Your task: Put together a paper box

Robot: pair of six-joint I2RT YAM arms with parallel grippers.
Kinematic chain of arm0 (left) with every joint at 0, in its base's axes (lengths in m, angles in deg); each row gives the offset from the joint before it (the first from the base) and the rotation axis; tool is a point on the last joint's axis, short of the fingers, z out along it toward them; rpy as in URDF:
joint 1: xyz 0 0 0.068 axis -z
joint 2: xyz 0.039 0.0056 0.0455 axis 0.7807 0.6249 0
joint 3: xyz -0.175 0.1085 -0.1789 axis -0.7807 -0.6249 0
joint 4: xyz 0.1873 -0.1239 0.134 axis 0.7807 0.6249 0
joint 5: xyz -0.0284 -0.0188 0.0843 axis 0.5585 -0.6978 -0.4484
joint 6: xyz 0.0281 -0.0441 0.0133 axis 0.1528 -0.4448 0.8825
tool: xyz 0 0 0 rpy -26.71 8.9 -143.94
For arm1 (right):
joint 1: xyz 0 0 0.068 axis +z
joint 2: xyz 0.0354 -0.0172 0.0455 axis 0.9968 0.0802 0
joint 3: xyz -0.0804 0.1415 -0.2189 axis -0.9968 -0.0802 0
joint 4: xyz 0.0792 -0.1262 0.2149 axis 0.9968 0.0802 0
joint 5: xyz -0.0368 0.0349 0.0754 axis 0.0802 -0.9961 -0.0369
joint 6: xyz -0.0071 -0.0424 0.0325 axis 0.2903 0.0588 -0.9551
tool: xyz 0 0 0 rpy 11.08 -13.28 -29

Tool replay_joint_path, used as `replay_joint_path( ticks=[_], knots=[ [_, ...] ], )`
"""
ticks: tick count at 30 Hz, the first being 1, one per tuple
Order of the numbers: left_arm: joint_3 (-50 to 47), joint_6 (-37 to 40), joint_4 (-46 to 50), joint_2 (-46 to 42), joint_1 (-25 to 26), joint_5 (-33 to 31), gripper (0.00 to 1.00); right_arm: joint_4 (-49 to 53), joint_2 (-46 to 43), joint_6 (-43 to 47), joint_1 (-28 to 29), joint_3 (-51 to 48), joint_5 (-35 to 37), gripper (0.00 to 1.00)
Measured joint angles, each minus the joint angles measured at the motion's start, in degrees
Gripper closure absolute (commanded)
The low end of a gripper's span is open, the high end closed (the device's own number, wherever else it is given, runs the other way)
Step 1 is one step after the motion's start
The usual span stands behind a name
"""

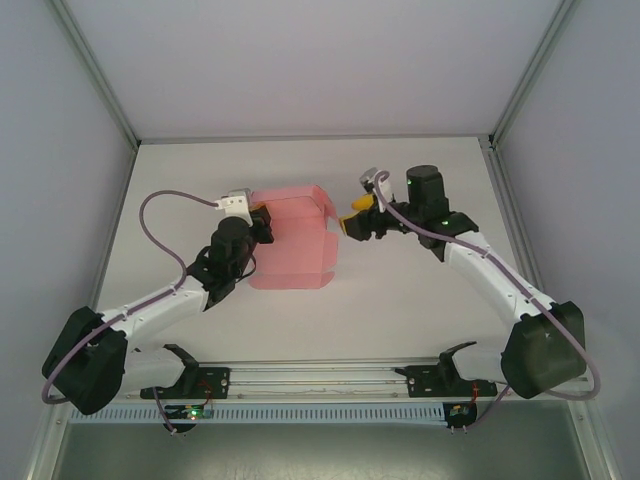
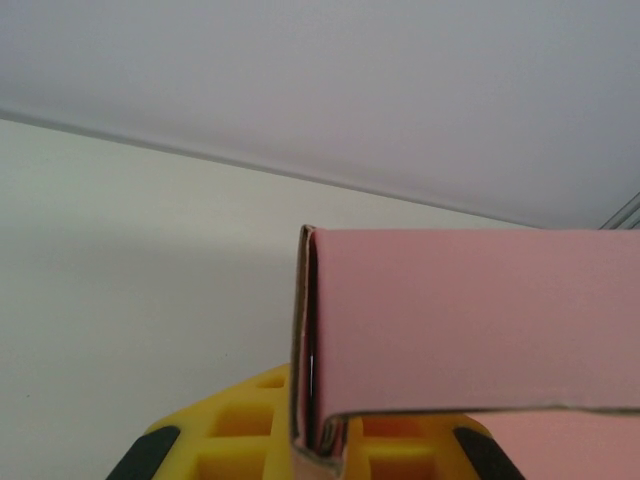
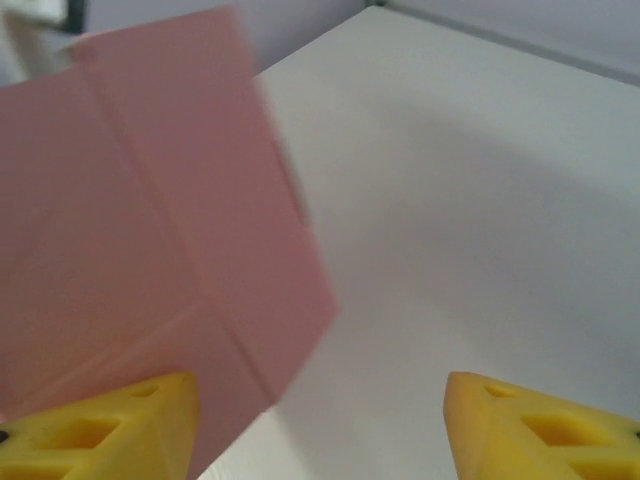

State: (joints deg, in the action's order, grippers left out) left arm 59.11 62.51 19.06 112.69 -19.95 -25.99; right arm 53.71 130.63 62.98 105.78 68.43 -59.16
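Pink paper box (image 1: pixel 293 240), creased die-cut sheet, partly folded, mid-table, flaps raised

No readable text, labels, brands, numbers or signs anywhere.

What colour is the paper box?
Pink. The paper box shows best in the top external view.
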Motion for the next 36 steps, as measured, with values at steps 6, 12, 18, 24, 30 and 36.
replay_joint_path(
  ticks=[6,12,18,24,30,36],
  knots=[
    [1.38,-0.09,0.79,1.38,0.00,0.11,1.00,0.50,2.19,1.05,5.11,2.82,-1.53,0.38],
    [1.44,-0.09,1.68,1.62,0.00,0.11,1.00,-0.52,4.94,1.07,8.39,4.00,-0.26,0.42],
    [1.44,-0.02,2.56,1.62,-0.63,-0.13,1.00,-2.62,5.99,2.67,12.74,4.48,15.89,0.57],
    [2.19,-0.15,2.82,3.04,-1.14,-1.14,1.00,-10.05,8.26,4.17,18.36,3.78,38.16,0.82],
    [4.28,-0.96,3.41,5.18,-1.09,-1.40,1.00,-24.30,13.25,5.95,23.12,0.66,61.16,0.95],
    [6.82,-3.08,7.67,6.08,-0.68,-2.97,1.00,-35.87,18.21,8.96,26.25,-0.98,74.84,1.00]
  ],
)
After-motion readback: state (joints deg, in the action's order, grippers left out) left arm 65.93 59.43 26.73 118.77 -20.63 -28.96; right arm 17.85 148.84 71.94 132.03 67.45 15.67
